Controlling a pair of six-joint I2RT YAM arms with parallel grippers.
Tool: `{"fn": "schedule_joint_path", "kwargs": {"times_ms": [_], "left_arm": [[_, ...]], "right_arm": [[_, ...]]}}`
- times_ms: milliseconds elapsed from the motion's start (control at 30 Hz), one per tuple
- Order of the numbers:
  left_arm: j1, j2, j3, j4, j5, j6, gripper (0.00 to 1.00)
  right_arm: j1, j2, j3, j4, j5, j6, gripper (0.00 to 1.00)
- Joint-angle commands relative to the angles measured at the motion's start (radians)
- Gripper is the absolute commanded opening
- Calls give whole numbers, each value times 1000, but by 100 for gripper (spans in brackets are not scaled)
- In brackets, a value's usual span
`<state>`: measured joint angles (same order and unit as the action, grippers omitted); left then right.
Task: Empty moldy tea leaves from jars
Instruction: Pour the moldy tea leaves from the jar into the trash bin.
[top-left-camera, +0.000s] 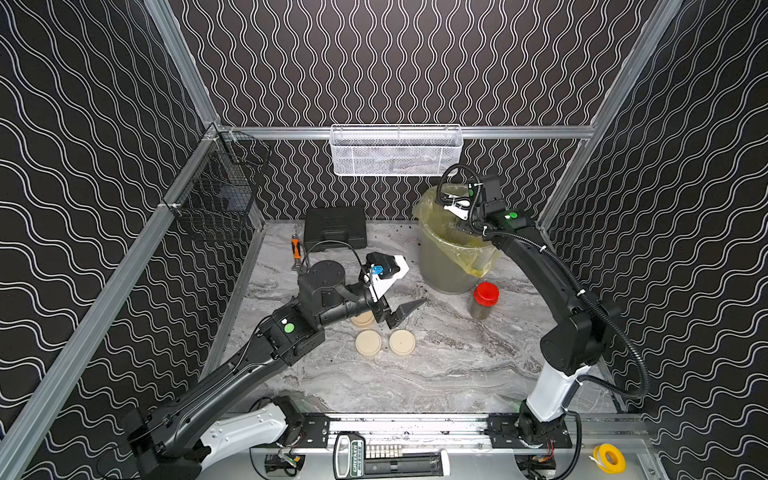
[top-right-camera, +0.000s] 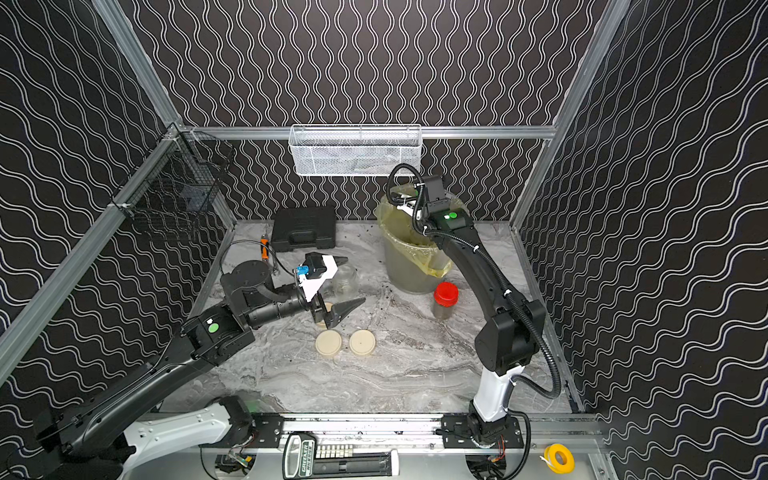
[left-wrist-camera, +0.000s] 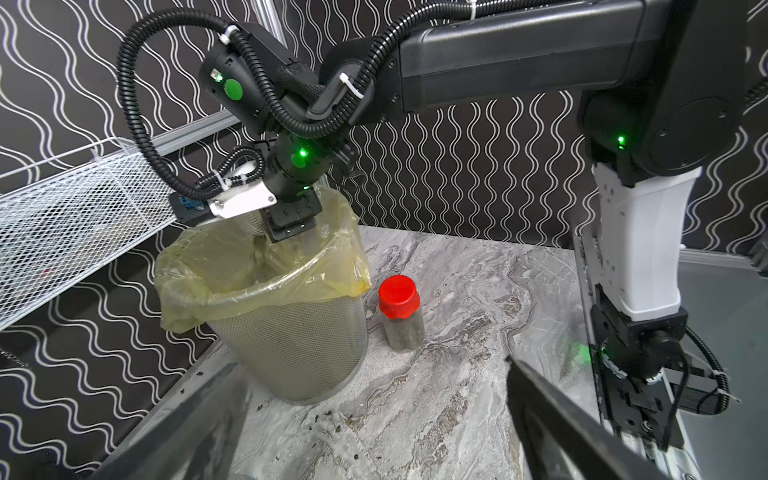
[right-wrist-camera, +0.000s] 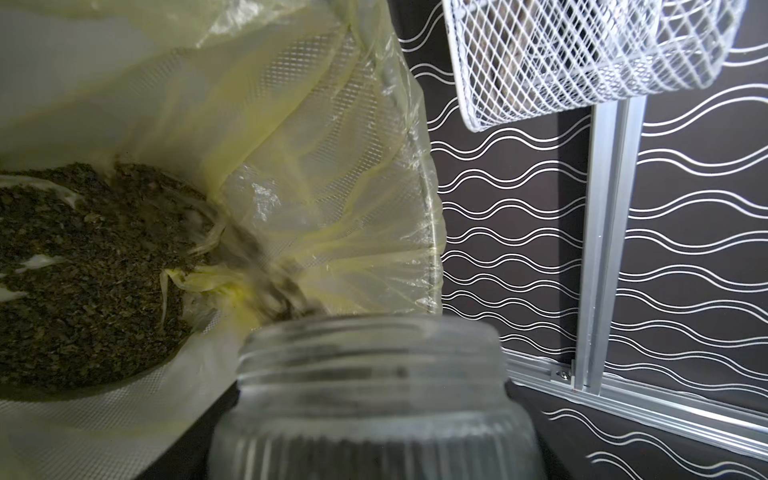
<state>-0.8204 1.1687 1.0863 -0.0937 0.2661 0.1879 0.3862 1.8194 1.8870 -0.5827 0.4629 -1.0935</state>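
Observation:
My right gripper (right-wrist-camera: 374, 440) is shut on an open clear glass jar (right-wrist-camera: 374, 386), tipped mouth-down over the bucket (top-left-camera: 449, 266) lined with a yellow bag. Tea leaves (right-wrist-camera: 274, 291) stream from it onto the dark heap (right-wrist-camera: 83, 270) in the bag. A red-lidded jar (top-left-camera: 484, 301) with leaves inside stands beside the bucket, also in the left wrist view (left-wrist-camera: 401, 316). My left gripper (top-left-camera: 409, 289) hovers wide open and empty over the table, above three cream lids (top-left-camera: 368, 343). A lidless clear jar (top-right-camera: 347, 278) stands just past it.
A black case (top-left-camera: 334, 227) and an orange-handled tool (top-left-camera: 295, 243) lie at the back left. A white mesh basket (top-left-camera: 395, 149) hangs on the back wall above the bucket, a black wire basket (top-left-camera: 216, 199) at the left. Leaf specks (left-wrist-camera: 332, 415) dot the marble table.

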Motion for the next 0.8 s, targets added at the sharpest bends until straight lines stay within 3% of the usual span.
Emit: {"fn": "schedule_joint_path", "kwargs": {"times_ms": [0,333,500,767], "left_arm": [[0,-8,-10,26,-23,10,99],[0,-24,-22,38,-61,13,99],[0,-25,-25,38,-64,15,99],[-1,-20,-20,30,-60,16,99]], "right_arm": [[6,-16,-8,47,17,-16,12],[44,-60,-4,86,36,37,11],[43,-64,40,120,42,293,18],[-5,-58,61,3,-154,823,8]]}}
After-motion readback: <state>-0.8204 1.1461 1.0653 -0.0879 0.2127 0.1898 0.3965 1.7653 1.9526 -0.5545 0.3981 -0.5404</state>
